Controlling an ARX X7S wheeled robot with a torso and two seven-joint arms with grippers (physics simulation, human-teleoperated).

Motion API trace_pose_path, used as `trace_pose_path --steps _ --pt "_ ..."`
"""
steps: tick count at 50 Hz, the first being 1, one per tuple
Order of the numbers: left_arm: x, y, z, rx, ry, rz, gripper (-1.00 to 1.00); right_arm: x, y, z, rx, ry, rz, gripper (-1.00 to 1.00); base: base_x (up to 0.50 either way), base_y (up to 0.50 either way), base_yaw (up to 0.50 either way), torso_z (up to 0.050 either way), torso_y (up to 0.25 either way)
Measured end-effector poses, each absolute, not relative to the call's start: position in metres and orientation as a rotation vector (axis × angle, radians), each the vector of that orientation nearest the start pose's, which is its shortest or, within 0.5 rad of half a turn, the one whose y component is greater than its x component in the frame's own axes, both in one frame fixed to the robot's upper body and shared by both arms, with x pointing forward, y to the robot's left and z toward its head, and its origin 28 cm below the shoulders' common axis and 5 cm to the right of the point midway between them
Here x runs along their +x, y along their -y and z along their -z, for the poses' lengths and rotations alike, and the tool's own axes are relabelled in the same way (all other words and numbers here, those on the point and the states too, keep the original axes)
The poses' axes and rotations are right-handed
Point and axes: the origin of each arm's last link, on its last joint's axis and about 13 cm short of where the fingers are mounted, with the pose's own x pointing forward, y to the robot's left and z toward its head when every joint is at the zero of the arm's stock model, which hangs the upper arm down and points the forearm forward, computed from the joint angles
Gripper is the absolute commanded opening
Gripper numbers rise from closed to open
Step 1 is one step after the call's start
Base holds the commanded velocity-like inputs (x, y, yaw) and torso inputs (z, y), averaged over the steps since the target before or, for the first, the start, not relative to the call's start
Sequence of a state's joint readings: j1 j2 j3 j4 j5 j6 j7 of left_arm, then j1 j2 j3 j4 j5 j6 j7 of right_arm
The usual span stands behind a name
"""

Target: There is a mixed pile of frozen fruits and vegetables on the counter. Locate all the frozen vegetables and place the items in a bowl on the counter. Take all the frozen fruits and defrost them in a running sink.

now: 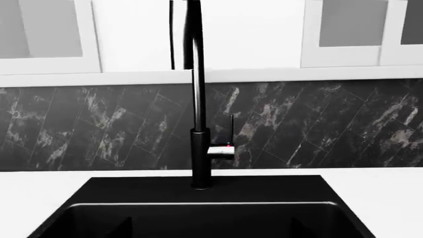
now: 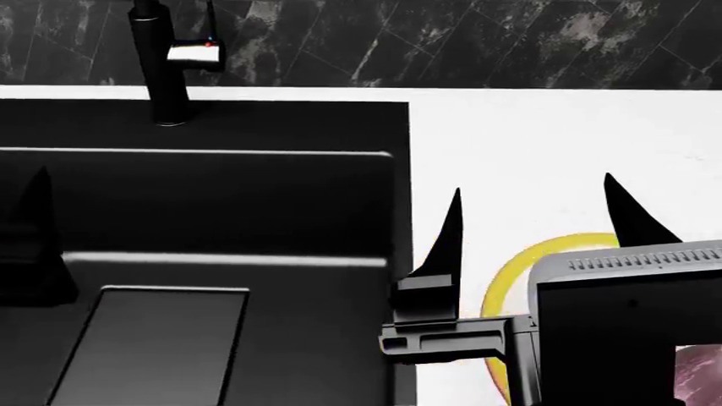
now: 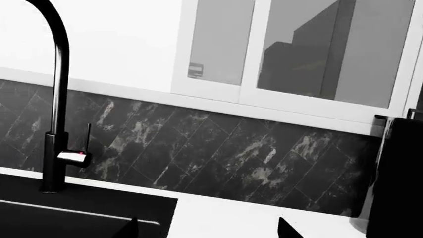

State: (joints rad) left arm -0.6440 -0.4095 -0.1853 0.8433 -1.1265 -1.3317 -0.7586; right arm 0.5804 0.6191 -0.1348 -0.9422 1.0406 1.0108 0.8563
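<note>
Left wrist: I see the faucet (image 1: pixel 200 124) and the sink (image 1: pixel 198 213). Only the claw's tips show, no water runs.
Head: my right claw (image 2: pixel 530 220) is wide open and holds nothing, over the bowl (image 2: pixel 530 262) on the desk (image 2: pixel 542 135). The left claw I cannot tell.
Right wrist: no fruit shows.
Grip guess: frozen food is hard and slippery; I would hold the fat middle.

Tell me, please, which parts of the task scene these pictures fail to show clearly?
- Bowl: head view, only a yellow rim arc; the right end effector and its arm cover the rest.
- Produce: no whole piece visible anywhere.
- Sink floor: cut off in both wrist views.
- Faucet spout: cropped, but its lower end shows in the left wrist view, no water flowing.
</note>
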Motion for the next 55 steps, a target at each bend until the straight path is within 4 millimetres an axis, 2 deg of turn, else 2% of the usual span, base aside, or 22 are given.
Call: trace_pose_path --steps 55 --pt "0.2019 -0.2324 -0.2380 0.033 0.118 -0.022 1.00 0.1867 0.1099 -0.2227 -0.171 0.221 -0.009 1.00 -0.03 0.50 0.00 0.000 0.000"
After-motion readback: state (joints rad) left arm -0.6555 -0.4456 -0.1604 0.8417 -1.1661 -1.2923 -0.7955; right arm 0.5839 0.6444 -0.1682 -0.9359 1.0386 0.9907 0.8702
